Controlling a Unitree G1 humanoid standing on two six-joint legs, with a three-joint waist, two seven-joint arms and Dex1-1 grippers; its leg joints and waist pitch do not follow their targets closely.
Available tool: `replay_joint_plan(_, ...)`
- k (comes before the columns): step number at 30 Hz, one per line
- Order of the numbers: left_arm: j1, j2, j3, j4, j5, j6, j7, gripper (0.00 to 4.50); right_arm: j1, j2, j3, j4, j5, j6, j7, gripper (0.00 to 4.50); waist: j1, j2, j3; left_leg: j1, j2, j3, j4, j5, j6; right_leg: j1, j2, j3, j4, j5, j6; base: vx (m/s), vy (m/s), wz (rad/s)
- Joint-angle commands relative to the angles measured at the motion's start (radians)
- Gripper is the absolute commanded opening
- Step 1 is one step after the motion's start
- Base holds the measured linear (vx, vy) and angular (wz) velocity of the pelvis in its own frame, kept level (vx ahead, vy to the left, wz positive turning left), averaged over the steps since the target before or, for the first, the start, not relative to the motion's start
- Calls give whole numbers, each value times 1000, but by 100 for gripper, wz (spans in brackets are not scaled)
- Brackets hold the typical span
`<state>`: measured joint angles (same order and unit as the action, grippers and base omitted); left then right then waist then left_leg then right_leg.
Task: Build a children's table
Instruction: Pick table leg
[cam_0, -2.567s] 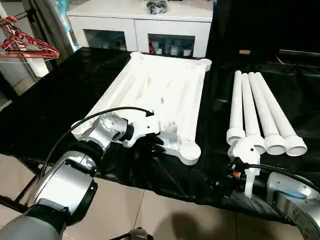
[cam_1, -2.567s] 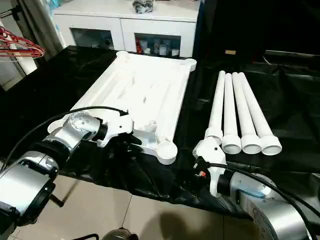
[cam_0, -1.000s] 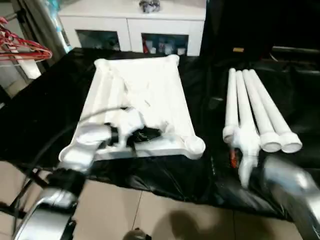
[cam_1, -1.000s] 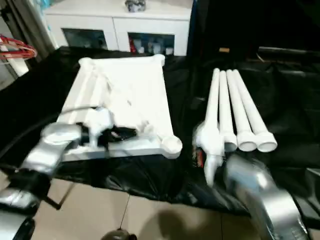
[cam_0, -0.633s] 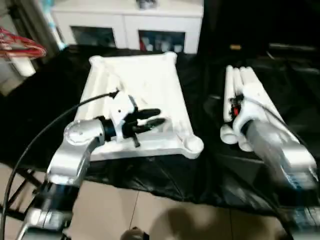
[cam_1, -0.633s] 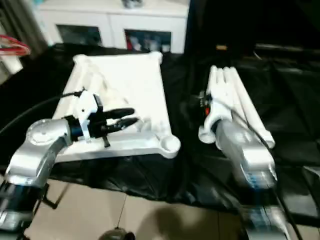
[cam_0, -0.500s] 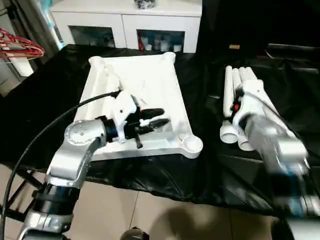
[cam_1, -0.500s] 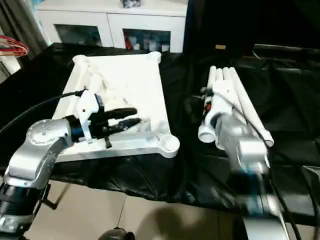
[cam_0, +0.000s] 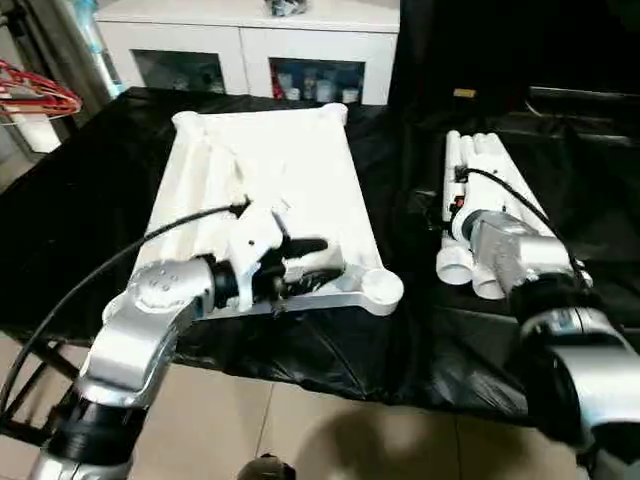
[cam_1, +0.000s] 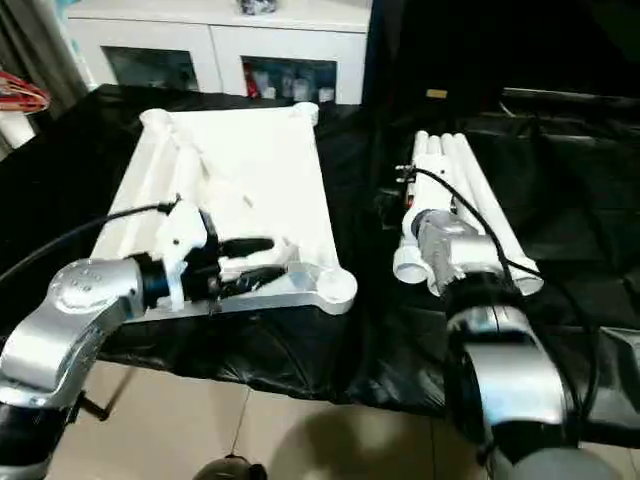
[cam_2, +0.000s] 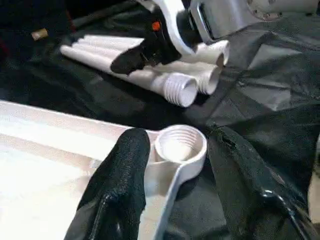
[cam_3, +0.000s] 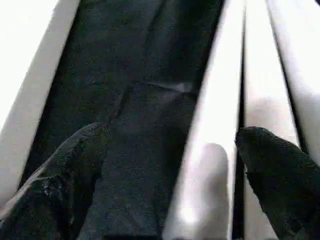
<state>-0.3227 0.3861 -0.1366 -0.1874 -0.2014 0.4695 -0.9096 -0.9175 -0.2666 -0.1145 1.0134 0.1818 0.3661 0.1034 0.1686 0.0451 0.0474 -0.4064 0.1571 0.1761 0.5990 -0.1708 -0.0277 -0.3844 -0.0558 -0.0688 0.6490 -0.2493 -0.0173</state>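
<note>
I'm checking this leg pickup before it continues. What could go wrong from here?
The right end effector hangs open over the outermost of four legs lying packed side by side, so closing might pinch two or roll them apart. The left end effector hangs open over the tabletop, short of its corner socket, near the table edge; a nudge could shift the tabletop on the black cover.

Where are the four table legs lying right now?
In the head views the four legs lie side by side on the black cloth, right of the upturned tabletop, under the right tool.
</note>
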Motion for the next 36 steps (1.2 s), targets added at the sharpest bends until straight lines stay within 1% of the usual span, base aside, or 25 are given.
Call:
replay_joint_plan(1,3,17,-9,-40,-7,27,5,222,-30,3,-19,43,-5,-23,-7,450,-5,-6,-64,27,75,-31,-56,-81,40,39,-101,54,-60,107,-225,0,0,0)
replay_joint_plan(5,7,31,-13,-51,-11,41,3,222,-45,3,-26,91,-4,-19,11,450,-8,-4,-61,25,73,-30,-55,-83,48,40,-99,54,-61,106,-232,0,0,0)
replay_joint_plan(7,6,39,-17,-53,-11,43,4,222,-57,2,-32,133,3,-2,60,450,-9,-2,-59,24,73,-30,-55,-87,55,40,-98,53,-62,101,-236,0,0,0)
replay_joint_plan(11,4,41,-19,-53,-11,46,6,222,-68,0,-37,162,5,7,72,450,-8,-1,-61,25,76,-31,-54,-83,56,39,-98,52,-60,108,-245,0,0,0)
replay_joint_plan(13,6,45,-26,-59,-12,51,6,222,-85,-11,-33,203,-7,51,67,450,-8,-1,-61,25,75,-30,-54,-88,53,40,-98,52,-60,99,-252,0,0,0)
replay_joint_plan(14,6,46,-27,-60,-13,51,6,222,-87,-12,-32,208,-10,53,67,450,-8,-1,-61,25,75,-30,-54,-87,53,40,-96,52,-60,98,-252,0,0,0)
replay_joint_plan(15,6,48,-29,-60,-15,52,6,222,-94,-13,-36,217,-9,60,65,450,-6,0,-62,25,76,-29,-53,-86,53,39,-100,53,-60,99,-251,0,0,0)
replay_joint_plan(16,6,50,-29,-60,-16,52,5,222,-100,-15,-37,225,-11,72,63,450,-7,0,-62,25,76,-30,-53,-86,52,40,-99,52,-60,99,-252,0,0,0)
replay_joint_plan(17,6,50,-30,-60,-16,51,6,222,-105,-17,-36,231,-14,79,66,450,-7,-3,-63,26,76,-30,-53,-87,52,39,-98,52,-60,97,-253,0,0,0)
replay_joint_plan(18,6,51,-30,-60,-17,51,5,222,-112,-18,-41,237,-9,94,69,450,-6,-1,-61,26,76,-29,-53,-90,50,39,-98,52,-61,91,-253,0,0,0)
replay_joint_plan(19,7,52,-30,-61,-18,51,5,222,-119,-20,-43,246,-9,110,77,450,-6,-4,-63,25,77,-29,-54,-92,49,40,-99,52,-61,87,-251,0,0,0)
replay_joint_plan(20,7,53,-29,-62,-19,51,4,222,-128,-23,-41,255,-13,130,88,450,-6,-3,-63,25,77,-29,-54,-92,48,40,-100,52,-60,86,-251,0,0,0)
replay_joint_plan(21,6,53,-29,-62,-19,51,4,222,-129,-23,-42,256,-13,133,89,450,-5,-3,-63,25,76,-29,-53,-90,49,40,-98,52,-61,87,-251,0,0,0)
replay_joint_plan(22,5,54,-29,-61,-20,50,4,222,-136,-26,-45,264,-12,139,88,450,-4,-5,-63,24,76,-28,-53,-89,48,40,-101,53,-61,82,-251,0,0,0)
replay_joint_plan(23,4,55,-30,-61,-20,50,3,222,-139,-27,-46,267,-12,144,90,450,-3,-4,-64,24,77,-29,-53,-88,47,39,-101,52,-60,80,-250,0,0,0)
replay_joint_plan(24,2,62,-30,-60,-24,50,-2,231,-158,-35,-47,284,-16,180,95,422,-3,-9,-65,25,76,-28,-54,-84,48,40,-99,51,-60,81,-250,0,0,0)
replay_joint_plan(25,2,64,-30,-61,-25,50,-3,231,-162,-37,-47,287,-17,188,95,415,-3,-8,-65,24,76,-28,-53,-81,49,40,-99,52,-59,83,-250,0,0,0)
replay_joint_plan(26,2,68,-32,-62,-26,51,-5,231,-170,-41,-50,294,-16,202,96,412,-3,-11,-66,24,76,-28,-53,-77,49,40,-99,52,-59,82,-248,0,0,0)
replay_joint_plan(28,2,73,-35,-64,-28,52,-9,231,-177,-45,-57,301,-11,214,99,402,-1,-13,-66,23,75,-26,-52,-75,50,39,-100,52,-60,78,-246,0,0,0)
replay_joint_plan(30,1,84,-42,-64,-27,51,-20,231,-182,-49,-66,310,-8,230,86,372,2,-16,-69,23,76,-26,-51,-59,51,39,-101,52,-57,84,-243,0,0,0)
replay_joint_plan(32,1,87,-44,-64,-27,51,-23,231,-184,-51,-74,313,-3,236,84,368,3,-16,-70,24,76,-26,-50,-55,51,39,-100,52,-55,82,-242,0,0,0)
replay_joint_plan(33,-1,87,-45,-63,-28,52,-22,231,-186,-52,-78,316,-1,239,81,344,3,-21,-69,23,76,-24,-50,-52,50,39,-101,53,-55,82,-241,0,0,0)
replay_joint_plan(34,-2,86,-46,-62,-28,51,-20,231,-187,-53,-83,319,2,243,78,344,3,-22,-69,22,76,-24,-50,-51,51,39,-101,52,-55,82,-241,0,0,0)
replay_joint_plan(35,-3,86,-46,-62,-28,51,-19,231,-187,-53,-84,320,3,244,77,333,3,-21,-69,22,76,-24,-49,-51,50,39,-102,53,-55,82,-240,0,0,0)
replay_joint_plan(36,-6,85,-47,-61,-29,51,-17,231,-187,-54,-88,322,4,246,75,322,2,-24,-69,22,76,-24,-50,-50,48,39,-102,53,-55,82,-239,0,0,0)
